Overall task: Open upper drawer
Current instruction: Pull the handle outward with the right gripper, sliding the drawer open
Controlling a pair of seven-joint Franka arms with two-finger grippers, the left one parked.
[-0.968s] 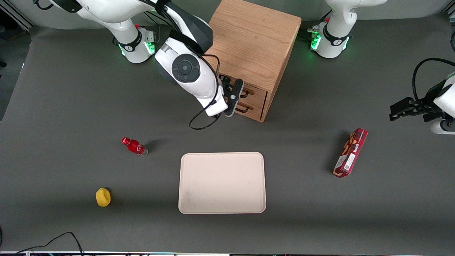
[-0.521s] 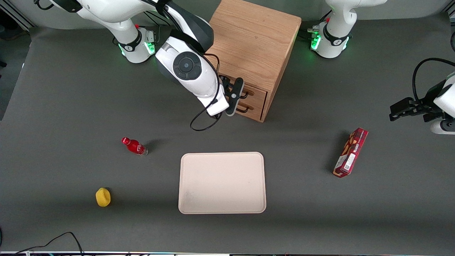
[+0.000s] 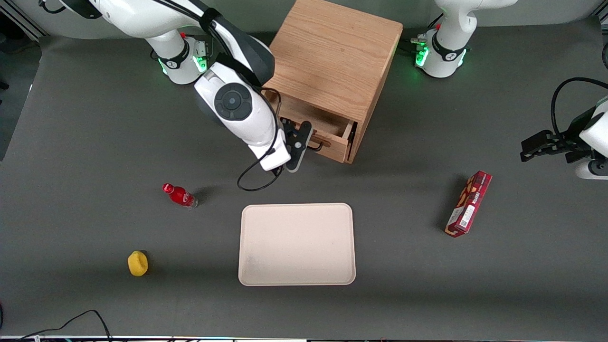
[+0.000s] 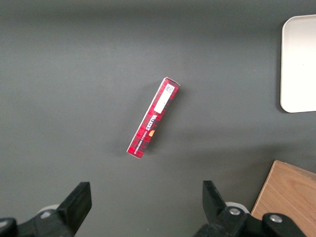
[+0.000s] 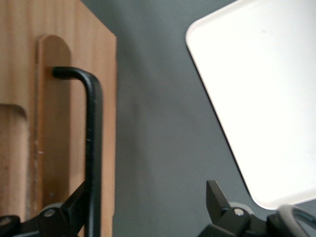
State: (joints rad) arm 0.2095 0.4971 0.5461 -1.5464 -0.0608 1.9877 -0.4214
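The oak cabinet (image 3: 332, 57) stands at the back of the table. Its upper drawer (image 3: 327, 127) is pulled partly out, so its hollow inside shows. The lower drawer is hidden under it. My right gripper (image 3: 298, 148) is in front of the drawer, at its black wire handle (image 3: 315, 147). In the right wrist view the gripper (image 5: 147, 190) is open wide. One finger (image 5: 74, 207) lies against the black handle bar (image 5: 93, 143) on the oak drawer front (image 5: 54, 148). The other finger (image 5: 215, 195) hangs over bare table.
A cream tray (image 3: 297, 244) lies nearer the front camera than the cabinet and shows in the right wrist view (image 5: 261, 98). A red bottle (image 3: 179, 195) and a yellow object (image 3: 137, 263) lie toward the working arm's end. A red box (image 3: 468, 203) lies toward the parked arm's end.
The upper drawer has slid out of the cabinet. My gripper and wrist moved with the handle toward the front camera and the working arm's end.
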